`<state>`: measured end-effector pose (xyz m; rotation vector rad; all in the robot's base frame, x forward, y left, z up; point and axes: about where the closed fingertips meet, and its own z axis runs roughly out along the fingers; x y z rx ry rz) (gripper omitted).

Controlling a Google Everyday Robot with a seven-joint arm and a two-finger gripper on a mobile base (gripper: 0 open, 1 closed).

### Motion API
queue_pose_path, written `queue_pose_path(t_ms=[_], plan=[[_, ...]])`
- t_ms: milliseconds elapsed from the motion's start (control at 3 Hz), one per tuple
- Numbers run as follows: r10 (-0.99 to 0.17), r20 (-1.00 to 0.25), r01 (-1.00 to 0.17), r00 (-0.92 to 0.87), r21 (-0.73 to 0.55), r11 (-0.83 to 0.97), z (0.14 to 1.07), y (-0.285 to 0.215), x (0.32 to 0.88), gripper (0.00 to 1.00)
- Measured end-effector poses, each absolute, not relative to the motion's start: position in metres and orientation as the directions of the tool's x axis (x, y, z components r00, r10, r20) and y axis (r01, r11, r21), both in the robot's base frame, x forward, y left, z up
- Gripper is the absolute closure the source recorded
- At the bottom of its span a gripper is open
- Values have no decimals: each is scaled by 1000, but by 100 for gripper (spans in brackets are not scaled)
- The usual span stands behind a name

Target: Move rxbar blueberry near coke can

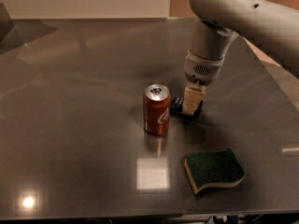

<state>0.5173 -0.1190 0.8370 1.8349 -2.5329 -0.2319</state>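
Where the gripper (193, 101) hangs: at the end of the pale grey arm (205, 50), pointing straight down, its tip low over the table (79, 83) and right at the rxbar blueberry (177, 106).
Gripper's hold: I cannot tell from here whether it is spread, pressed together or pinching the bar; the tip stands in front of the wrapper and hides where they meet.
Rxbar blueberry: lying flat directly beneath the gripper, its dark blue wrapper poking out mostly on the can's side of the tip.
Bar's long axis: it looks to run from under the gripper toward the can, though much of it is covered, so I would not swear to it.
Coke can (157, 110): upright, just beside the gripper, off toward the left of the view and a touch closer to the viewer.
Relation that matters: the bar sits between gripper and can, its free end just beside the can; whether the two touch is hidden.
How far along: to my eye the bar is already near enough, so the job seems all but done.
What the next move calls for: probably a straight lift away, with no drift toward the can.
Risk: a sideways nudge could tip the can.
Sponge (214, 169): in front of the gripper, well apart, out of the way.
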Motion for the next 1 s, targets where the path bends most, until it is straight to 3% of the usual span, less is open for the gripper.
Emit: queue_pose_path(t_ms=[333, 667, 1000], plan=[[-945, -91, -946, -315, 113, 305, 837, -117, 520, 12], [-944, -98, -946, -315, 105, 305, 836, -116, 522, 0], [-944, -98, -946, -315, 104, 305, 836, -116, 522, 0]])
